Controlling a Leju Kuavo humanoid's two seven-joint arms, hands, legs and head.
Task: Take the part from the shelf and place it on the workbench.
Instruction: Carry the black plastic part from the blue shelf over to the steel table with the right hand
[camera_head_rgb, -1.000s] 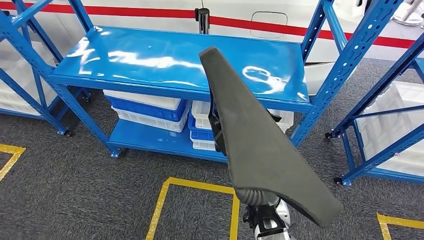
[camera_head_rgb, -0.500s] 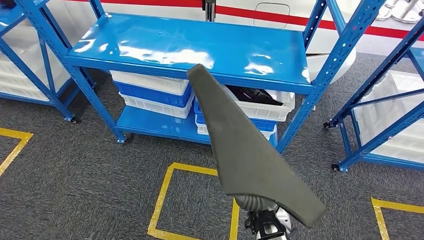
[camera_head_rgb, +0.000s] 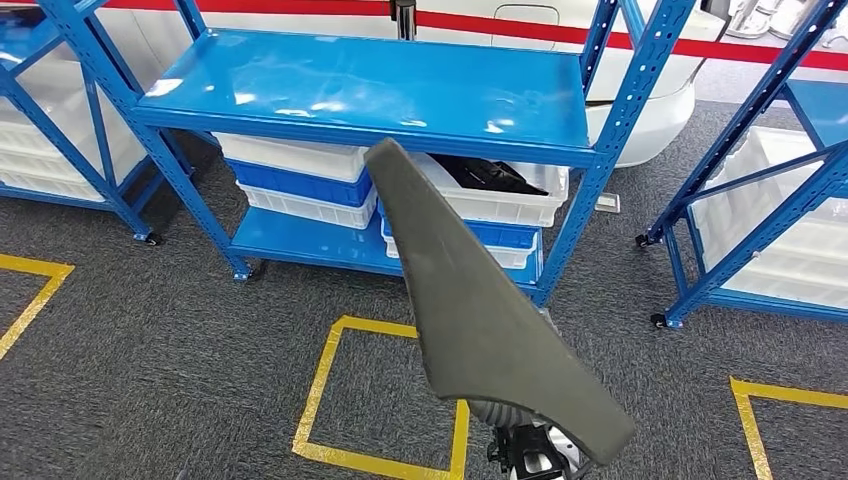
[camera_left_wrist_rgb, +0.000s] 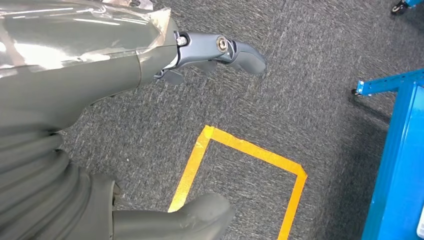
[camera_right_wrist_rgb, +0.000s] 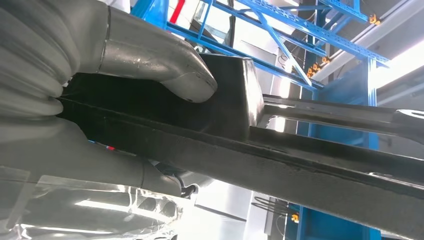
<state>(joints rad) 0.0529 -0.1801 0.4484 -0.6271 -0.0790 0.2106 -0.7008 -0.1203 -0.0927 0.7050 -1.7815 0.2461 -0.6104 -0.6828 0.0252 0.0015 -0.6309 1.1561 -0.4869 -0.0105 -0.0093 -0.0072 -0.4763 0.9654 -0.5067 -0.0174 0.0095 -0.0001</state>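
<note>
Nearest, right hand (camera_right_wrist_rgb: 115, 100), clasped on the part (camera_head_rgb: 480, 310): thick grey thumb pressed on one face of the dark panel, remaining fingers wrapped under the opposite face, as seen from the right wrist. Part: long, flat, dark grey, tapering panel, held up in the air in front of the blue shelf unit (camera_head_rgb: 370, 90), narrow rounded tip overlapping the unit's front edge in the head view, broad end low above the right wrist. Left hand (camera_left_wrist_rgb: 200, 55), holding nothing, fingers apart and extended over the grey carpet (camera_head_rgb: 150, 350), well apart from the part. Below and nearer than the shelf unit, a yellow taped square (camera_head_rgb: 330, 400) on the carpet, partly covered by the part. On the lower level of the shelf unit, stacked white and blue bins (camera_head_rgb: 300, 180); the right-hand white bin (camera_head_rgb: 510, 200) containing dark pieces, kind not discernible. Top level of the shelf unit: bare glossy blue surface. Flanking the shelf unit, further blue racks (camera_head_rgb: 760, 200) with white bins. Beyond the shelf unit, a white vehicle behind a red stripe (camera_head_rgb: 500, 25).
</note>
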